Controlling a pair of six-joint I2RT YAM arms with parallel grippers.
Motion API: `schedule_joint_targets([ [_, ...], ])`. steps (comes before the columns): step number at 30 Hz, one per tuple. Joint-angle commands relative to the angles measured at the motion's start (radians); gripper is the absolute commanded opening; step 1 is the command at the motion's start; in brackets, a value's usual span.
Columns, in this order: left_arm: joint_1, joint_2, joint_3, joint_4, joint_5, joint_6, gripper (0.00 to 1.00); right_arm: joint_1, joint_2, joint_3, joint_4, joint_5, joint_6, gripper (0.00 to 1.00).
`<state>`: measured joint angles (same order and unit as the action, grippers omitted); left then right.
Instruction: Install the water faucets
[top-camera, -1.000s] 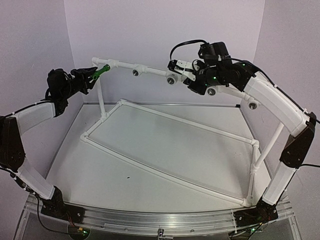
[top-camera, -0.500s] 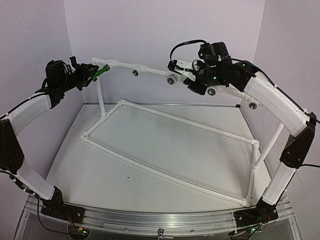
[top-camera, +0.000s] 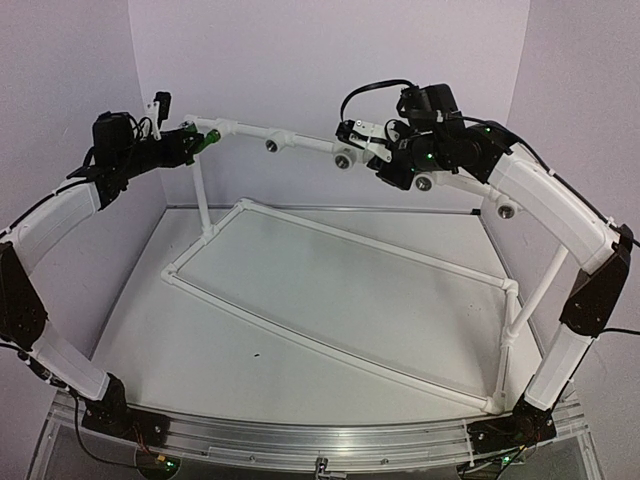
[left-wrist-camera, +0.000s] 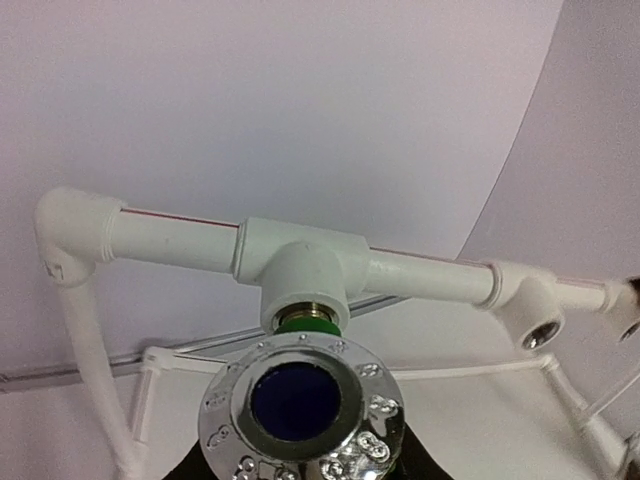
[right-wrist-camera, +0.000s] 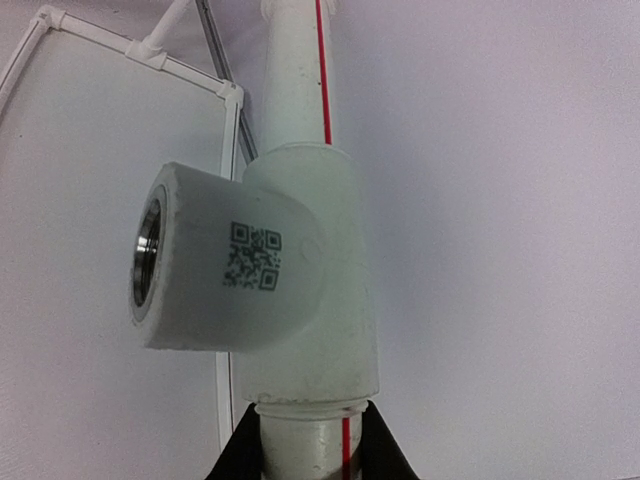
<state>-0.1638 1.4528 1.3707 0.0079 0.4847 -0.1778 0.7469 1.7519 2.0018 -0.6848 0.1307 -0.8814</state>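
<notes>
One of the water faucets (top-camera: 206, 138), green with a silver round end (left-wrist-camera: 300, 405), sits with its brass thread in the first white tee (left-wrist-camera: 305, 270) of the top pipe rail. My left gripper (top-camera: 186, 144) is shut on the faucet's body; in the left wrist view only dark finger edges (left-wrist-camera: 415, 468) show behind the silver end. My right gripper (top-camera: 362, 147) is shut on the white pipe (right-wrist-camera: 305, 445) just beside a tee (right-wrist-camera: 250, 270) that has a QR code and an empty metal socket.
More tees with empty sockets sit along the rail (top-camera: 272, 143) (top-camera: 424, 183) (top-camera: 507, 210). The rail stands on uprights above a rectangular white pipe frame (top-camera: 330, 345) lying on the table. Lilac walls close in behind and on both sides.
My left wrist has rolled around the faucet's axis while holding it, and the left arm's forearm has risen a little. The right arm has stayed still on the pipe.
</notes>
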Motion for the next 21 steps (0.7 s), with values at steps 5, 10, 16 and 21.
schedule_joint_targets([
  [5,-0.110,-0.024,0.045,-0.175,-0.114,0.640,0.05,0.037,-0.023,0.005,-0.092,-0.065,0.049,0.00],
  [10,-0.141,-0.035,0.012,-0.218,-0.198,0.922,0.08,0.037,-0.022,0.005,-0.093,-0.062,0.047,0.00],
  [16,-0.148,-0.062,-0.056,-0.200,-0.283,1.185,0.09,0.037,-0.017,0.007,-0.093,-0.062,0.045,0.00],
  [21,-0.149,-0.080,-0.113,-0.156,-0.357,1.412,0.10,0.037,-0.007,0.013,-0.093,-0.062,0.044,0.00],
])
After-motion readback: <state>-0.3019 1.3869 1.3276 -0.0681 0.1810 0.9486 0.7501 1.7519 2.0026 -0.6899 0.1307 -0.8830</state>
